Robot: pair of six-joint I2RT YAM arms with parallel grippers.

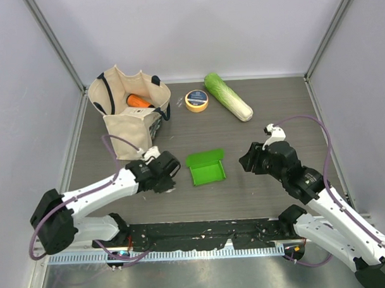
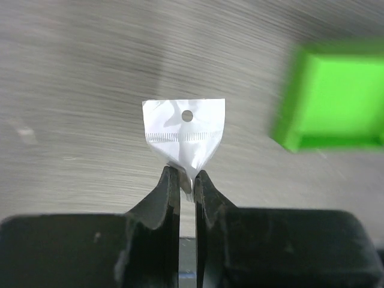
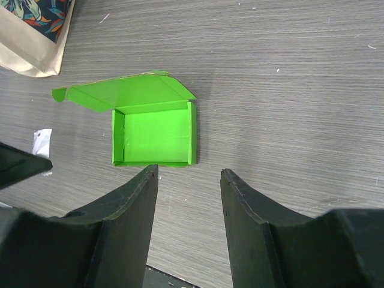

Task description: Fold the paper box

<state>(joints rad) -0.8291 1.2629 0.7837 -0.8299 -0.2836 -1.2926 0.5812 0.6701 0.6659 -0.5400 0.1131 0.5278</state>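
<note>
The paper box (image 1: 206,167) is bright green and stands on the table as an open tray, its lid flap folded back on the far side. The right wrist view shows the tray (image 3: 155,138) and its lid flap (image 3: 126,93) just beyond my fingertips. My right gripper (image 3: 189,171) is open and empty, to the right of the box (image 1: 247,160). My left gripper (image 1: 171,167) is left of the box, shut on a small white plastic bag piece (image 2: 184,129). The box shows blurred at the upper right of the left wrist view (image 2: 333,102).
A cream tote bag (image 1: 125,108) holding an orange item (image 1: 138,100) stands at the back left. A yellow tape roll (image 1: 196,100) and a long pale-green cabbage (image 1: 227,96) lie at the back. Grey walls enclose the table.
</note>
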